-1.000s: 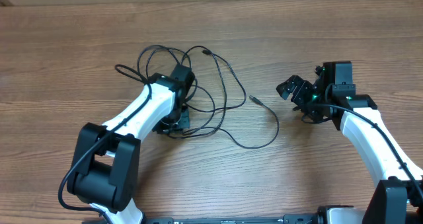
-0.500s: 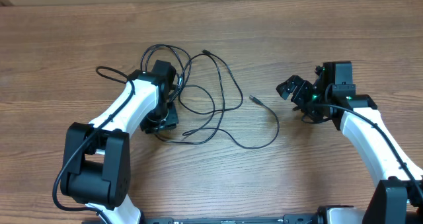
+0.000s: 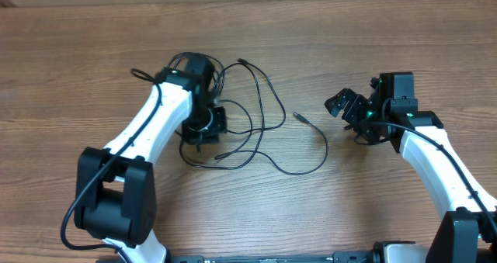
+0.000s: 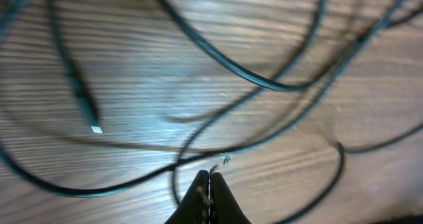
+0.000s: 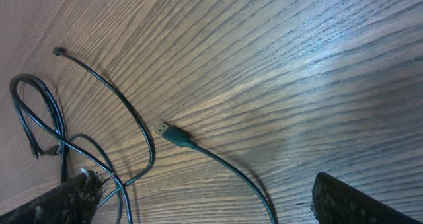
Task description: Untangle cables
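The cables (image 3: 248, 119) are thin black cords lying in a loose tangle left of the table's centre. One plug end (image 3: 300, 117) lies free to the right and another (image 3: 241, 60) at the back. My left gripper (image 3: 203, 133) sits low over the tangle's left side. In the left wrist view it (image 4: 209, 176) is shut, tips pressed together. A cable loop (image 4: 176, 178) runs right beside them; whether it is pinched does not show. A silver-tipped plug (image 4: 90, 116) lies to the left. My right gripper (image 3: 347, 108) hangs open to the right of the cables, and a plug (image 5: 173, 135) lies ahead of its fingers (image 5: 357, 199).
The wooden table (image 3: 373, 201) stretches around the tangle, with its back edge (image 3: 311, 1) near the top of the overhead view. The left arm's white link (image 3: 147, 127) reaches in from the lower left and the right arm's link (image 3: 435, 162) from the lower right.
My left gripper swung left, then back right and farther from me, opened briefly and shut again. The cable loop at the tangle's left side was pulled in. The right arm stayed still.
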